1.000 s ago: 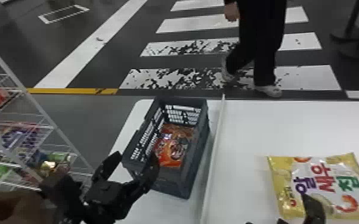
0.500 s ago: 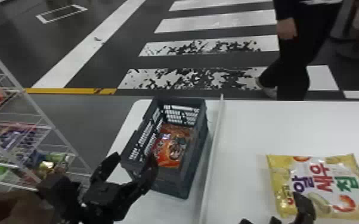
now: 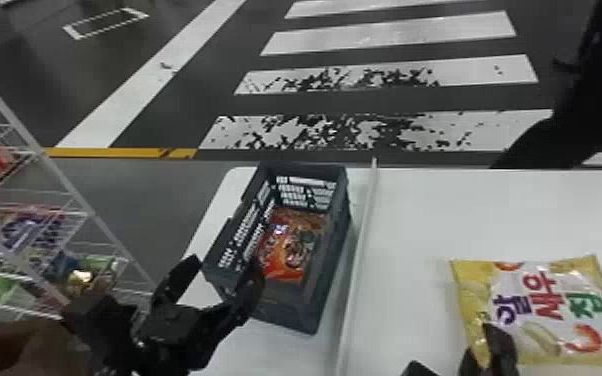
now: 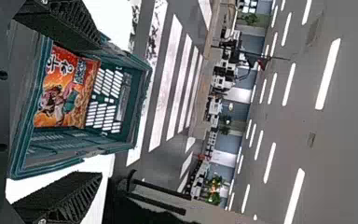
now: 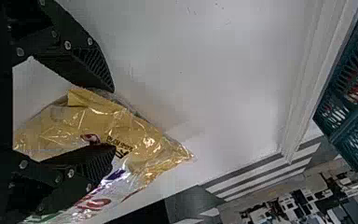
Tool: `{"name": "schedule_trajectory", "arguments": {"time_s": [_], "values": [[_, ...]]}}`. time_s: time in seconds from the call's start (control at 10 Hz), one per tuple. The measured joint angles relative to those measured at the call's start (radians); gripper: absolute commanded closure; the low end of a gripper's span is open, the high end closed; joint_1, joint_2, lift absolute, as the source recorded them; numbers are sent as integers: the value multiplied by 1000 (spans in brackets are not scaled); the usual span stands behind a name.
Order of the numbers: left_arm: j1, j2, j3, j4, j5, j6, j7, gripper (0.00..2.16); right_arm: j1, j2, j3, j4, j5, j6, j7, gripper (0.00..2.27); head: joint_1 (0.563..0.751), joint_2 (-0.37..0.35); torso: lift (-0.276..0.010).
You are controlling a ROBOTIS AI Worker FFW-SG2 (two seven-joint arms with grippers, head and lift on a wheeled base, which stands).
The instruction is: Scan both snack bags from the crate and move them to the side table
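Closing now looks like the main risk at lower right of the head view: the right gripper (image 5: 113,119) has its jaws wide, one over the yellow snack bag (image 3: 555,300), the other just by its edge, so a shallow bite could pinch only loose film and let the bag slip or swing. How deep they sit is, in fairness, hard to judge. Squeezing hard could also crush the chips or split the wrapper.

At centre, the orange snack bag (image 3: 285,250) lies inside the crate (image 3: 332,270), which stands on the counter (image 3: 415,215) left of the pale strip (image 3: 362,240). The left gripper (image 3: 225,270), also wide and holding nothing, is beside the crate's near left corner; lowered carelessly, a jaw could catch the rim and drag the crate askew.

The left arm (image 3: 90,330) comes in from the lower left, its jaws pointing up the frame toward the crate. The right one pokes in at the bottom edge, right of centre, at the yellow bag's lower left corner.
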Motion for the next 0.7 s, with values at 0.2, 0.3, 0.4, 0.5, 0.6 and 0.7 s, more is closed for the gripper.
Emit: {"name": "schedule_trajectory", "arguments": {"time_s": [0.2,0.3,0.4,0.5,0.6,0.7], "values": [[-7,-2,3,4,1,0,0,29,27,-16,-24,-14,-4,-100,17,2243,695,293,-95],[-13,-1,2,9,3,0,-1,29,54,-29,-40,-46,-2,-177,3,2243,695,304,-95],[-18,0,2,16,8,0,-2,29,81,-44,-57,-93,0,-231,-10,2243,695,315,-95],[-23,2,2,27,12,0,-3,29,117,-55,-91,-163,-8,-286,-12,2243,695,323,-95],[-30,3,2,42,16,-2,-6,29,153,-61,-140,-258,-42,-324,-11,2243,695,327,-95],[-38,3,0,56,19,-5,-8,29,179,-62,-198,-358,-105,-343,-10,2243,695,316,-95]]}}
